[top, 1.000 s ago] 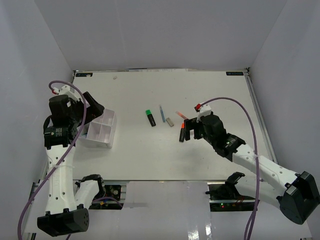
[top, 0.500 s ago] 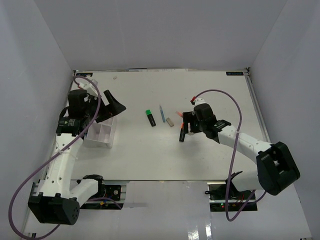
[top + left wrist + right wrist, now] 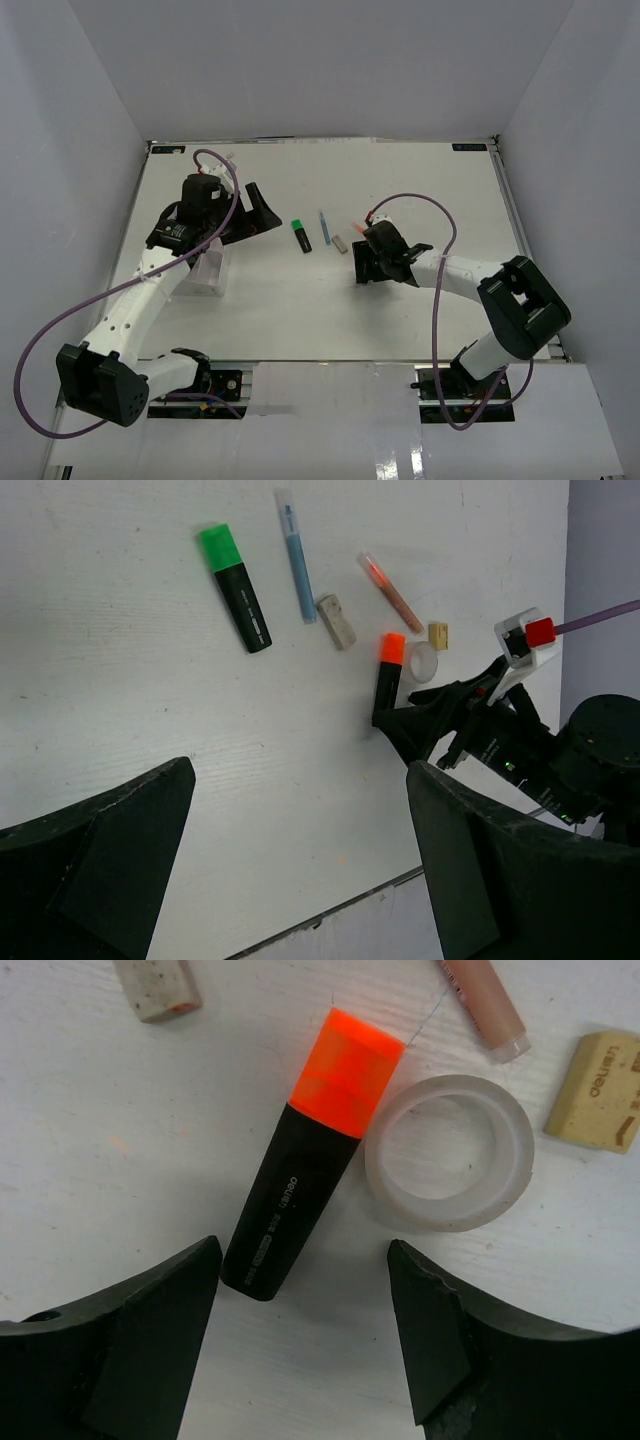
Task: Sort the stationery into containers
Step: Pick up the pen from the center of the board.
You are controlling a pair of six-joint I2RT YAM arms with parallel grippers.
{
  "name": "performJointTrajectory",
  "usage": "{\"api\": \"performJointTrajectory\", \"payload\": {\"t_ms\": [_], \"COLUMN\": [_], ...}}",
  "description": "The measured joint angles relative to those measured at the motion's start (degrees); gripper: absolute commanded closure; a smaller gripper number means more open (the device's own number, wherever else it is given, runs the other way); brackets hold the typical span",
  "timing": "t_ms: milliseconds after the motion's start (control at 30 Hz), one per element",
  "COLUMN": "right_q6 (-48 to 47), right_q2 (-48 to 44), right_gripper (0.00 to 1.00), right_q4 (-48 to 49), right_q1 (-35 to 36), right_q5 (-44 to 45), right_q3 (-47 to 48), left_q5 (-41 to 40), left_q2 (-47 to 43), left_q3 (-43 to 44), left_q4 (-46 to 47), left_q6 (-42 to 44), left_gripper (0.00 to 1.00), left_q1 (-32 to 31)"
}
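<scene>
Right wrist view: right gripper (image 3: 303, 1260) hangs unclenched, one finger on either side of the orange-capped highlighter (image 3: 310, 1190) lying on the table (image 3: 150, 1160), probably lined up to pinch it. Tape roll (image 3: 450, 1217) sits just beyond. Left gripper (image 3: 300, 780) gapes empty, with the organizer tray (image 3: 205, 275) behind it.

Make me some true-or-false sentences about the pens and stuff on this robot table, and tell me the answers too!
1. The orange-capped highlighter lies between the right fingers. True.
2. The green-capped highlighter is inside the tray. False: it lies on the table, away from the tray.
3. The tape roll lies flat beside the orange-capped highlighter. True.
4. The left fingers hold the blue pen. False: they are open and empty, and the blue pen lies on the table.
</scene>
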Motion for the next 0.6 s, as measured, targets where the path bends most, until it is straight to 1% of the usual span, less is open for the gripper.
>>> {"api": "performJointTrajectory", "payload": {"t_ms": [100, 133, 200, 233, 267, 300, 333, 367, 400, 433, 600], "right_q6": [0.7, 0.72, 0.72, 0.7, 0.63, 0.63, 0.61, 0.52, 0.39, 0.37, -1.36], "right_q2": [2.19, 2.82, 3.76, 4.13, 4.42, 4.66, 4.74, 4.76, 4.76, 4.63, 1.68], "right_gripper": [0.33, 0.37, 0.4, 0.47, 0.5, 0.54, 0.62, 0.67, 0.69, 0.75, 0.77], "right_q4": [0.15, 0.11, 0.11, 0.11, 0.11, 0.11, 0.15, 0.15, 0.15, 0.37, 1.2], "right_q1": [0.61, 0.79, 1.16, 1.27, 1.36, 1.4, 1.4, 1.4, 1.4, 1.42, 2.34], "right_q5": [1.6, 2.12, 3.3, 3.65, 4.07, 4.59, 4.85, 5.14, 5.29, 5.44, 4.13], "right_q3": [0.96, 1.4, 2.14, 2.49, 2.73, 2.89, 2.93, 2.91, 2.86, 2.71, 0.33], "left_q5": [-0.42, -0.52, -0.68, -0.74, -0.81, -0.87, -0.94, -0.98, -0.98, -1.03, -0.83], "left_q2": [0.02, 0.02, 0.04, 0.04, 0.04, 0.07, 0.07, 0.13, 0.22, 0.46, 2.89], "left_q3": [0.0, 0.0, 0.0, 0.0, 0.0, 0.0, 0.0, 0.0, 0.0, 0.0, 0.0], "left_q4": [0.28, 0.35, 0.42, 0.46, 0.5, 0.52, 0.55, 0.57, 0.7, 0.74, 1.42], "left_q6": [-0.24, -0.39, -0.5, -0.61, -0.7, -0.83, -0.96, -1.16, -1.38, -1.62, -3.28], "left_gripper": [0.02, 0.02, 0.02, 0.02, 0.02, 0.02, 0.02, 0.02, 0.02, 0.02, 0.02], "left_q1": [-0.2, -0.31, -0.5, -0.66, -0.76, -0.92, -1.11, -1.38, -1.79, -2.38, -6.29]}}
